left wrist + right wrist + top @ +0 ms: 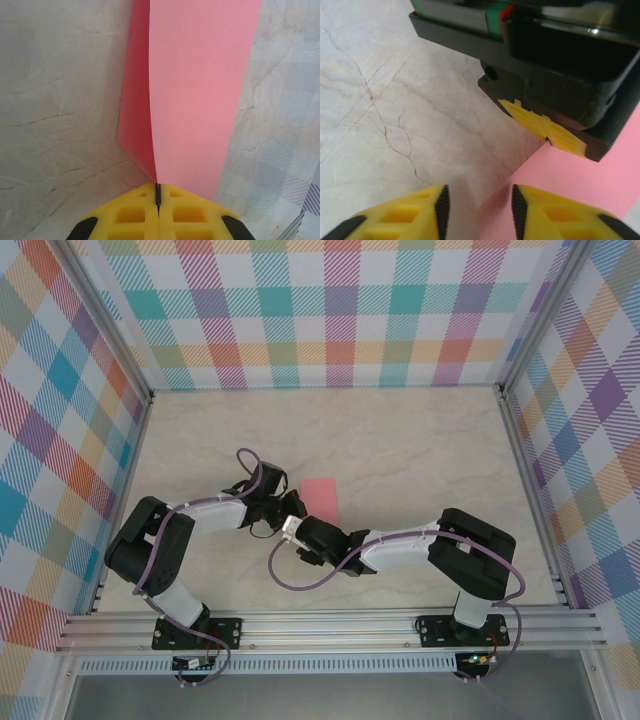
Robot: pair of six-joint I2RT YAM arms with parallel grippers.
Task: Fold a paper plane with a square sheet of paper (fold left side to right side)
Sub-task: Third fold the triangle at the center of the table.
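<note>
The left gripper (157, 199) has its 2 yellow fingers pressed flat together, with only a thin dark seam between them. They are pinched on the near edge of the salmon-pink sheet of paper (200, 90). From that pinch the sheet runs straight away from the jaws as a long, narrow strip lying on the marble-look table (60, 100). It is doubled over: the upper layer rises from the seam of the jaws and covers most of the strip. A darker lower layer shows along the left side, ending in a slanted edge just ahead of the left finger.

The right gripper (477, 202) has its jaws apart, with a clear gap between the 2 yellow fingers (400, 217) and nothing clamped in it. Through the gap I see bare table on the left and a pink corner of the sheet on the right, close against the inner face of the right-hand finger. Whether that finger touches the paper I cannot tell. Just ahead of and above these open jaws hangs the left gripper's black body, its yellow tips meeting right at the sheet's edge.

From above, the 2 grippers crowd together at the near-left corner of the sheet, and the rest of it lies beyond them on the table.
</note>
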